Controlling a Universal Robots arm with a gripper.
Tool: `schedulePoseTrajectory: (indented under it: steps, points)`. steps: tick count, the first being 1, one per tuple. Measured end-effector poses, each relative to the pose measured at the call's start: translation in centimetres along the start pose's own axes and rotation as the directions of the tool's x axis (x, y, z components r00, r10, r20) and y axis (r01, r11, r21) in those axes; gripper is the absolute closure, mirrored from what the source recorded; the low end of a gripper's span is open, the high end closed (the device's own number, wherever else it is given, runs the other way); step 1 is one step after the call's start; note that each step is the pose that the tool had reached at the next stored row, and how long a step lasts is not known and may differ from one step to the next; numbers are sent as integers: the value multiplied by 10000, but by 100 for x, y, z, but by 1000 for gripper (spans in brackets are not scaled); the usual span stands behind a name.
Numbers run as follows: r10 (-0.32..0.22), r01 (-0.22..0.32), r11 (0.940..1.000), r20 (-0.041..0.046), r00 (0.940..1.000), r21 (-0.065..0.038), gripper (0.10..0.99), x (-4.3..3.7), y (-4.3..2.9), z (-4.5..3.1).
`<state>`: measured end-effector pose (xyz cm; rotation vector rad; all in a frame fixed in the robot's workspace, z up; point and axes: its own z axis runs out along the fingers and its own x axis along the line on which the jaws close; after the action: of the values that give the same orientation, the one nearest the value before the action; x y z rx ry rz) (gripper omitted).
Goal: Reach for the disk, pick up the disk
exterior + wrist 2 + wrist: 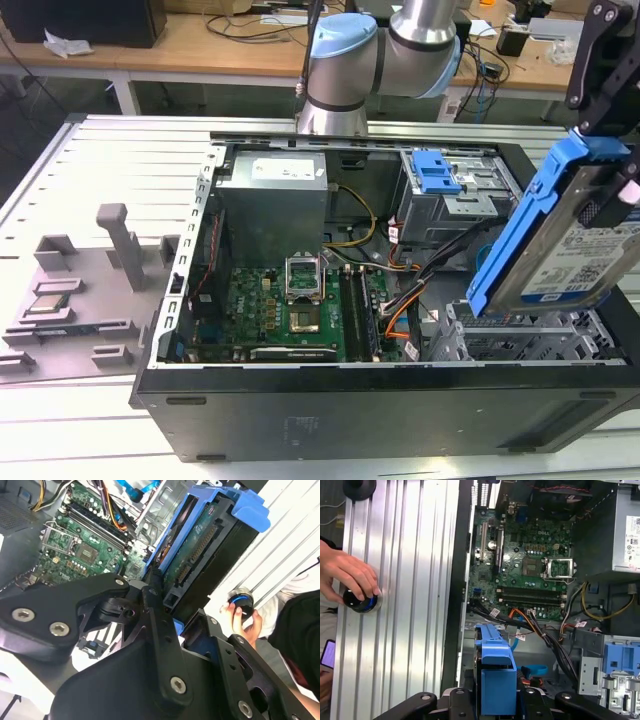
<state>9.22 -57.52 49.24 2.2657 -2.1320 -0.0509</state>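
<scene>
The disk (pixel 570 240), a silver metal drive with a white-and-blue label in a blue plastic bracket, hangs tilted on edge above the open computer case (pixel 380 400) at the exterior view's right. My gripper (pixel 608 150) comes down from above and is shut on its upper end. In the second wrist view the disk (pixel 200 555) shows its green circuit side, clamped between the black fingers (pixel 160 630). In the first wrist view the blue bracket (pixel 495 670) stands between the two finger linkages of the gripper (pixel 495 705), over the case's drive bay.
Inside the case lie the motherboard (pixel 290 310), a silver power supply box (pixel 275 205), cables and a small blue latch piece (pixel 437 172). A grey fixture (pixel 80 290) sits at the exterior view's left. A person's hand (pixel 350 577) rests on a black-and-blue knob (pixel 360 601) on the ribbed table.
</scene>
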Motion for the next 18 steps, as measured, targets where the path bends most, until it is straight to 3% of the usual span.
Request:
schedulePoseTrajectory:
  steps: [9,15,18]
  points:
    - [6,-6,10000,0,10000,0,718,160,10,1]
    - [587,-587,9983,198,9981,1,718,168,2,37]
    - [596,-595,9982,203,9980,-33,718,170,-11,88]
